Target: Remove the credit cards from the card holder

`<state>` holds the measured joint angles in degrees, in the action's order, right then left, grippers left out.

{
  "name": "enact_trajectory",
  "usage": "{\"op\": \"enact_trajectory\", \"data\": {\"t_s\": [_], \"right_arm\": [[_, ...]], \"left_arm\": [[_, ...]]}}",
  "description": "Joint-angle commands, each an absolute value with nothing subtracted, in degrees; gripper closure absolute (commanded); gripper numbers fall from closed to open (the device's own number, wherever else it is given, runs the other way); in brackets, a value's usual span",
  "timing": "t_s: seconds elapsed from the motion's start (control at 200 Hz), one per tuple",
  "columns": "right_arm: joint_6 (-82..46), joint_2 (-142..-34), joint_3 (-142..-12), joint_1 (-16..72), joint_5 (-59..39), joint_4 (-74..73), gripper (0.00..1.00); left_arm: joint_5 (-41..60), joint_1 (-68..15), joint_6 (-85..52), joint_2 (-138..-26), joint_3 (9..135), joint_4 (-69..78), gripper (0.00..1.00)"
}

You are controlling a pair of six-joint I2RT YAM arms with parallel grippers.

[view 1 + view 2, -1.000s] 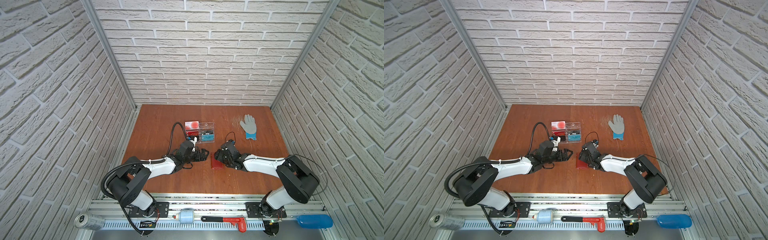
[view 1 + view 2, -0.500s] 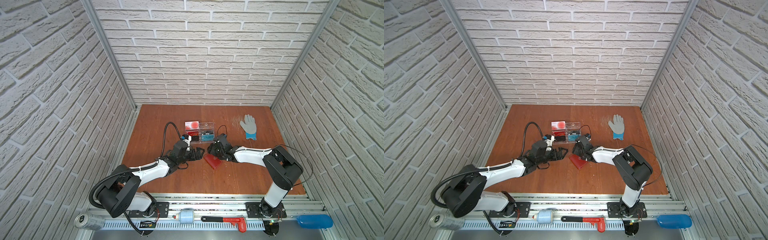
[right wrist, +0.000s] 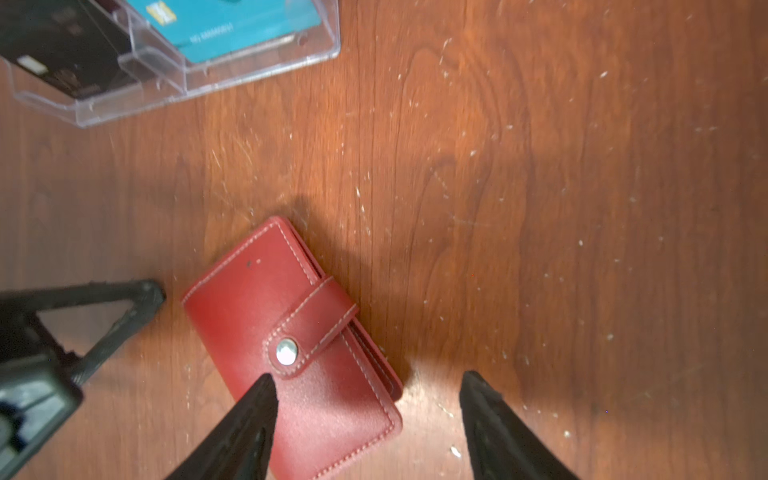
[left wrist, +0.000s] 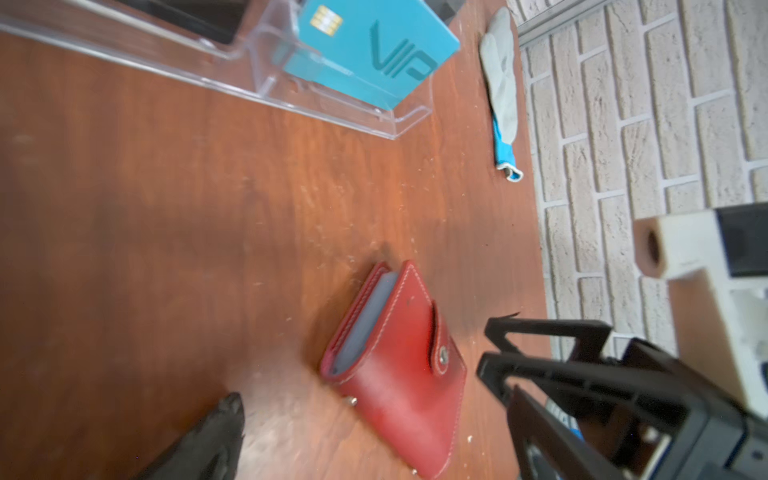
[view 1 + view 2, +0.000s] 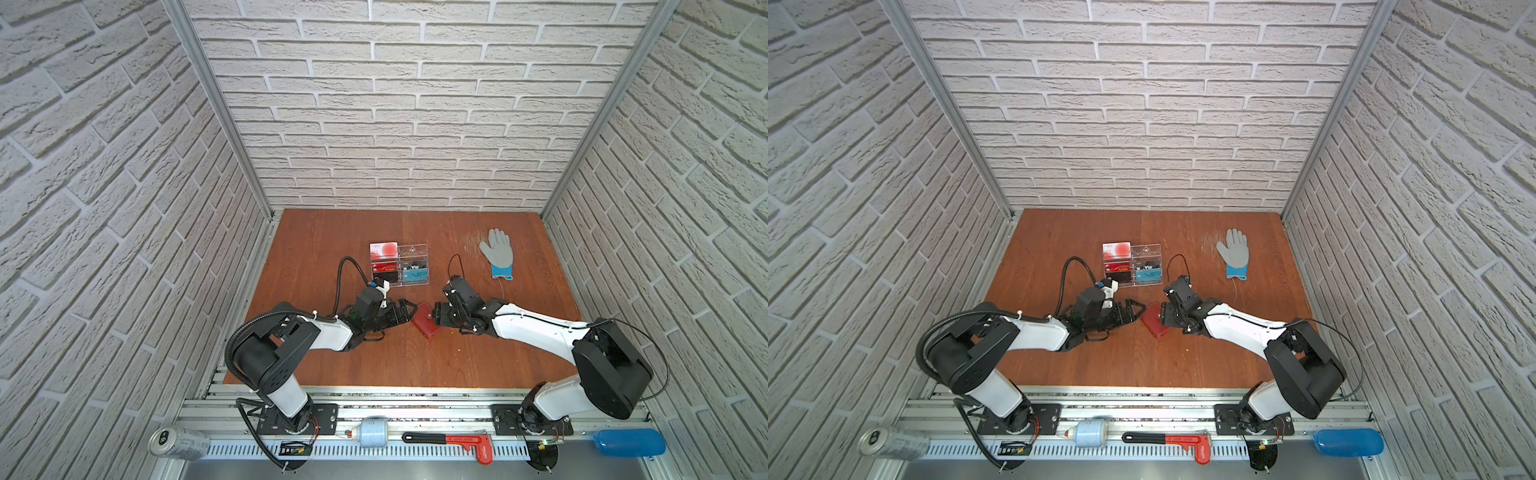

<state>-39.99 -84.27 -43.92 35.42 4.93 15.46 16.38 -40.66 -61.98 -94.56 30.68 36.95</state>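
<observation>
Reddish-brown wooden table (image 5: pixel 316 249) bearing three objects, seen in both top views
A closed red card holder (image 5: pixel 426 322), snap tab fastened, lies flat and askew near the middle. A clear acrylic card stand (image 5: pixel 399 264) sits behind it toward the back wall, not touching it. A grey glove (image 5: pixel 497 253) with a blue cuff lies flat at the right rear. Pale scratches and specks mark the wood around the holder
</observation>
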Motion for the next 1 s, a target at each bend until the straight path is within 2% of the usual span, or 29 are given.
{"op": "enact_trajectory", "data": {"t_s": [0.0,0.23,0.66,0.995], "right_arm": [[-35.15,-82.72,-42.72,35.87,2.31,14.71,0.29],[-33.01,-83.67,-41.13,35.87,-2.31,10.00,0.29],[-33.81,-83.33,-39.12,35.44,-2.69,7.74,0.28],[-37.27,-83.66,-35.43,28.26,-8.42,4.69,0.30]], "left_arm": [[17.73,-42.41,-66.44,-96.71,32.11,43.33,0.02],[16.24,-44.80,-69.07,-96.39,32.45,41.63,0.02],[14.06,-45.70,-73.05,-101.40,36.03,44.23,0.02],[14.56,-45.18,-72.17,-106.31,44.87,41.31,0.02]]}}
